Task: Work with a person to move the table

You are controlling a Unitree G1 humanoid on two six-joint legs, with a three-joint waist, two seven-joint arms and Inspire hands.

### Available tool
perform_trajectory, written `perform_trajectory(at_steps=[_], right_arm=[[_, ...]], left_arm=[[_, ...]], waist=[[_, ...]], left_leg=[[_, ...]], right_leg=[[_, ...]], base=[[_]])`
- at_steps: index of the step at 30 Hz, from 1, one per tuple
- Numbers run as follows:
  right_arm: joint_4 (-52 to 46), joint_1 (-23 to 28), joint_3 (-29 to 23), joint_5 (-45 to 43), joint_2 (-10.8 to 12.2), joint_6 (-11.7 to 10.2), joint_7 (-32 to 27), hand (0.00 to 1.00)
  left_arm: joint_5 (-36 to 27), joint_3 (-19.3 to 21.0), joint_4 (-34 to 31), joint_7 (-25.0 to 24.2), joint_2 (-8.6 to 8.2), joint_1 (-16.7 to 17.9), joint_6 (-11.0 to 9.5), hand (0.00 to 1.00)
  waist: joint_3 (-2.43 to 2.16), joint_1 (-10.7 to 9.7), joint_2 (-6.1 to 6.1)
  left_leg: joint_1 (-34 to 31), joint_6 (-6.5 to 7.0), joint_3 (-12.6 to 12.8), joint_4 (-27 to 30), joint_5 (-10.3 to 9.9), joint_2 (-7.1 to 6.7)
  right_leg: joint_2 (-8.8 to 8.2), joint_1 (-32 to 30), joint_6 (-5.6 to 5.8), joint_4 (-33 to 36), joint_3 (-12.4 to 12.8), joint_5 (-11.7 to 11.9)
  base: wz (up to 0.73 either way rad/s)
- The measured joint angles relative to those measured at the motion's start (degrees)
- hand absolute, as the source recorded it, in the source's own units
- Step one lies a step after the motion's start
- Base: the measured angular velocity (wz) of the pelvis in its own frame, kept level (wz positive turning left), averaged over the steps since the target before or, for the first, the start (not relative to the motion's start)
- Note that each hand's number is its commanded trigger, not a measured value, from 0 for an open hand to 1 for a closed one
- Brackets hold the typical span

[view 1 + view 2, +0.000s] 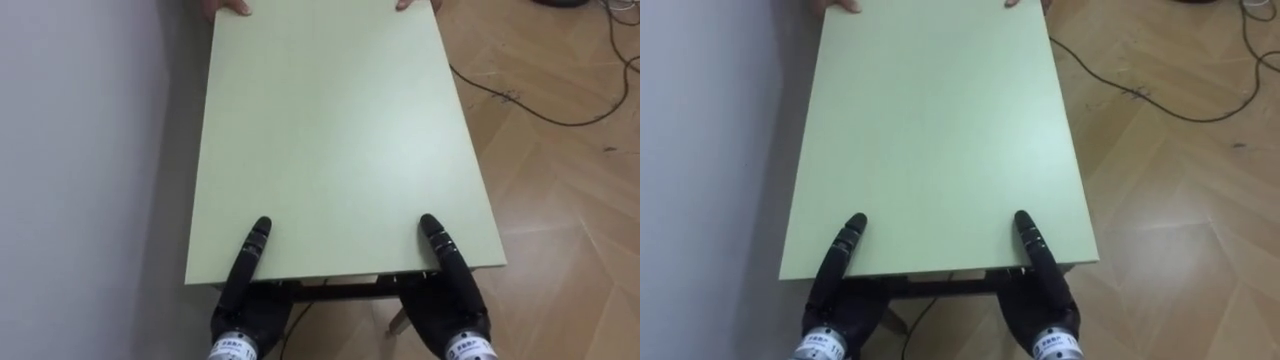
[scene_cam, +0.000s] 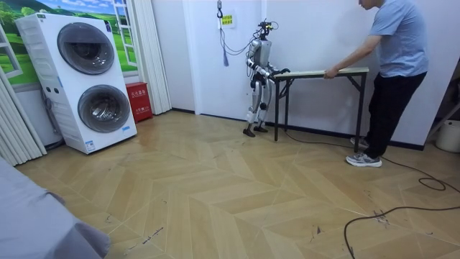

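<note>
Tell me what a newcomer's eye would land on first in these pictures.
The pale green table stretches away from the robot beside a grey wall. The robot's left hand and right hand are at its near edge, and a person's hands are at the far edge. In the room view, the person leans to the table's end opposite the robot, and a stacked white washer and dryer stands at the room view's left.

The table point(image 1: 330, 140) top ahead of the hands looks smooth and matt, like laminate, the left hand point(image 1: 244, 280) and right hand point(image 1: 455, 280) are black, slightly glossy plastic, and the floor point(image 1: 565, 220) beside the right hand is lightly sheened wood parquet.
</note>
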Motion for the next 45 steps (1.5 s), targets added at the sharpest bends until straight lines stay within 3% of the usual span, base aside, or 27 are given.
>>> perform_trajectory(at_steps=[19, 28, 31, 32, 33, 34, 35, 36, 37, 38, 41, 42, 45], right_arm=[[3.43, -0.05, 0.25, 0.10, 0.68, 0.07, 0.55, 1.00], [4.92, -0.05, -0.07, 0.11, 1.12, 0.16, 1.15, 1.00], [5.45, -0.05, -0.20, -0.05, 1.14, 0.21, 1.64, 1.00], [5.76, -0.04, -0.25, -0.07, 1.16, 0.43, 1.68, 1.00], [6.16, -0.04, -0.27, -0.22, 1.31, 0.61, 1.90, 1.00], [6.30, -0.01, -0.27, -0.32, 1.45, 0.61, 1.98, 0.96], [6.32, -0.01, -0.30, -0.47, 1.52, 0.60, 1.99, 0.66], [6.70, 0.02, -0.57, -0.71, 1.75, 0.60, 2.47, 0.57], [7.08, 0.05, -0.79, -0.95, 2.00, 0.60, 2.87, 0.33], [7.92, 0.06, -1.22, -1.41, 2.60, 0.66, 3.47, 0.00], [9.85, -0.05, -1.42, -1.82, 2.68, 0.71, 5.76, 0.00], [10.54, -0.09, -1.42, -2.67, 2.54, 0.72, 7.17, 0.00], [10.58, -0.28, -1.78, -5.43, 2.16, 1.26, 9.15, 0.00]], left_arm=[[0.58, 0.08, 2.59, 0.56, -0.13, -0.02, 0.09, 1.00], [0.75, 0.97, 3.71, 0.54, -0.32, -0.42, 1.83, 1.00], [1.89, 1.62, 4.06, 0.53, -0.56, -0.35, 2.43, 0.86], [2.00, 1.92, 4.48, 0.45, -0.59, -0.33, 2.56, 0.67], [2.55, 2.12, 4.83, 0.42, -0.60, -0.28, 2.69, 0.61], [3.01, 2.17, 4.94, 0.42, -0.60, -0.24, 2.74, 0.53], [3.73, 2.20, 4.97, 0.40, -0.60, -0.20, 2.93, 0.23], [4.92, 2.31, 5.73, -0.66, -0.61, -0.26, 3.02, 0.12], [5.27, 2.37, 6.30, -1.59, -0.61, -0.26, 3.06, 0.00], [5.78, 2.60, 7.52, -3.49, -0.55, -0.27, 3.25, 0.00], [13.48, 2.46, 11.66, -8.62, 1.00, -1.18, 3.74, 0.00], [16.78, 2.05, 13.13, -9.42, 1.92, -1.88, 3.88, 0.00], [20.99, 2.02, 16.18, -10.60, 2.59, -3.18, 4.63, 0.00]], waist=[[0.13, 0.26, -0.21], [0.10, 0.07, -0.14], [0.08, 0.05, -0.10], [0.05, 0.04, -0.09], [0.03, 0.05, -0.07], [-0.02, 0.06, -0.07], [-0.06, 0.07, -0.06], [-0.12, 0.12, -0.14], [-0.23, 0.12, -0.21], [-0.49, 0.11, -0.44], [-0.64, 0.14, -0.59], [-0.66, 0.18, -0.55], [-0.68, 0.16, -0.52]], left_leg=[[1.13, -0.01, -0.87, -1.52, -0.01, -0.71], [2.35, -0.06, -0.70, -1.95, -0.03, -0.70], [2.81, -0.06, -0.53, -2.40, -0.03, -0.69], [3.37, -0.07, -0.53, -2.72, -0.04, -0.70], [4.04, -0.14, -0.53, -3.34, -0.08, -0.71], [4.22, -0.15, -0.54, -3.58, -0.09, -0.73], [4.21, -0.15, -0.53, -3.60, -0.09, -0.73], [4.26, -0.15, -0.53, -3.65, -0.09, -0.72], [4.28, -0.16, -0.53, -3.64, -0.08, -0.72], [4.47, -0.19, -0.53, -3.63, -0.06, -0.71], [4.86, -0.19, -0.44, -3.63, -0.06, -0.70], [4.86, -0.19, -0.34, -3.63, -0.07, -0.70], [5.02, -0.18, 0.20, -3.72, -0.07, -0.66]], right_leg=[[-0.05, 0.75, 0.02, -0.85, 1.67, 0.01], [-0.03, 1.89, 0.02, -0.89, 1.94, 0.01], [0.01, 1.96, 0.02, -0.92, 2.42, 0.01], [0.04, 2.10, 0.02, -0.94, 2.77, 0.01], [0.09, 2.44, 0.02, -1.02, 2.94, 0.01], [0.13, 2.50, 0.02, -1.02, 3.03, 0.01], [0.15, 2.48, 0.02, -1.02, 3.22, 0.01], [0.16, 2.49, 0.02, -1.02, 3.24, 0.01], [0.16, 2.50, 0.02, -1.02, 3.24, 0.01], [0.16, 2.61, 0.02, -0.97, 3.23, 0.01], [0.15, 2.94, 0.02, -0.88, 3.48, 0.01], [0.14, 2.94, 0.02, -0.90, 3.71, 0.01], [0.15, 2.92, 0.02, -0.97, 4.67, 0.00]], base=[[0.02], [-0.01], [-0.02], [0.00], [0.00], [0.00], [0.00], [0.00], [0.00], [0.00], [0.00], [-0.03], [-0.11]])
